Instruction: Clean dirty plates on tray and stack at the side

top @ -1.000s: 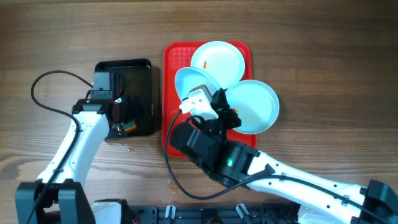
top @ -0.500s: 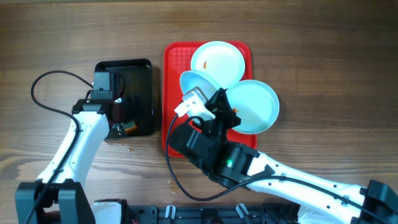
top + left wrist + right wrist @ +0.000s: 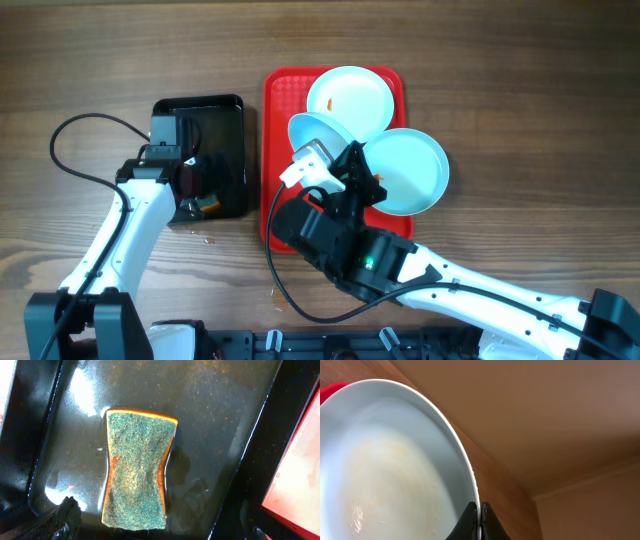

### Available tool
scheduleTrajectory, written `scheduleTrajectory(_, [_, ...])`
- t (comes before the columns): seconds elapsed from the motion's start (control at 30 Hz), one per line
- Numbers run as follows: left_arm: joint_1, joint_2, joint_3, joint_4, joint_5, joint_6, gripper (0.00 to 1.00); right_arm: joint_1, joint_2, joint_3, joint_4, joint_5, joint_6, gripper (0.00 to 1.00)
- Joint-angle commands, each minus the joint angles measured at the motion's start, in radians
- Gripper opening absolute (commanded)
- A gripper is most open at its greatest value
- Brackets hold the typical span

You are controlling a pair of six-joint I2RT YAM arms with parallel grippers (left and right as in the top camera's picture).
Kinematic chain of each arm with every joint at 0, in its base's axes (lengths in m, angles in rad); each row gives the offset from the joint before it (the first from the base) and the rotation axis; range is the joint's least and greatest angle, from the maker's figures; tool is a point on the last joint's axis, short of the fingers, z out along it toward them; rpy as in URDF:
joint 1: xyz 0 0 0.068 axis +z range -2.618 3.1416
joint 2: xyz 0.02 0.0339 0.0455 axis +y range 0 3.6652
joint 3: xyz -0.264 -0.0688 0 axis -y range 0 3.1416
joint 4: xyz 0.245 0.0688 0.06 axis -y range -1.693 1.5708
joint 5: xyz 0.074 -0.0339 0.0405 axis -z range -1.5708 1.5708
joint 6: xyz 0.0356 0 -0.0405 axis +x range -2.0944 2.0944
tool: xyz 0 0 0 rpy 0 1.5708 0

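Left arm reaches forward along the table's left side. Left gripper (image 3: 190,190) points down over black tray (image 3: 225,112), jaws wide open, empty, straddling one sponge (image 3: 137,467), green side up, long axis far-to-near. One red tray (image 3: 275,150) at centre. Right arm comes from the near-right corner. Right gripper (image 3: 479,519) pinches the rim of a tilted plate (image 3: 312,133) above the red tray. Three plates: the held one, one (image 3: 350,95) at the red tray's far edge, one (image 3: 408,170) overhanging its right edge.

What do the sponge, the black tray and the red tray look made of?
Sponge: orange foam topped with coarse green scouring fibre. Black tray: glossy, wet, with bright reflections; plastic or coated metal, unclear. Red tray: probably moulded plastic, rounded corners.
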State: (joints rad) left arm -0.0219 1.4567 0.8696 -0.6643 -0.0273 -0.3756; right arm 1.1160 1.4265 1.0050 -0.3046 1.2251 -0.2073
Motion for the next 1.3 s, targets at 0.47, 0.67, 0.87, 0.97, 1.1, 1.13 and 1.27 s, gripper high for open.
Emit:
scheduleTrajectory(0.47, [0.005,0.002,-0.008,0.003,0.012,0.005,1.00,-0.110,-0.019,0.026,-0.062,-0.198,0.220,0.04])
scheduleTrajectory(0.67, [0.005,0.002,-0.008,0.003,0.012,0.005,1.00,-0.311,-0.075,0.072,-0.274,-0.662,0.447,0.04])
scheduleTrajectory(0.87, [0.005,0.002,-0.008,0.003,0.012,0.005,1.00,-0.696,-0.186,0.092,-0.309,-1.217,0.551,0.04])
scheduleTrajectory(0.97, [0.005,0.002,-0.008,0.003,0.012,0.005,1.00,-0.918,-0.182,0.091,-0.344,-1.381,0.577,0.04])
scheduleTrajectory(1.1, [0.005,0.002,-0.008,0.003,0.012,0.005,1.00,-1.238,-0.107,0.082,-0.398,-1.488,0.608,0.04])
scheduleTrajectory(1.13, [0.005,0.002,-0.008,0.003,0.012,0.005,1.00,-1.280,-0.089,0.082,-0.403,-1.489,0.610,0.04])
scheduleTrajectory(1.27, [0.005,0.002,-0.008,0.003,0.012,0.005,1.00,-1.444,0.031,0.082,-0.396,-1.487,0.660,0.04])
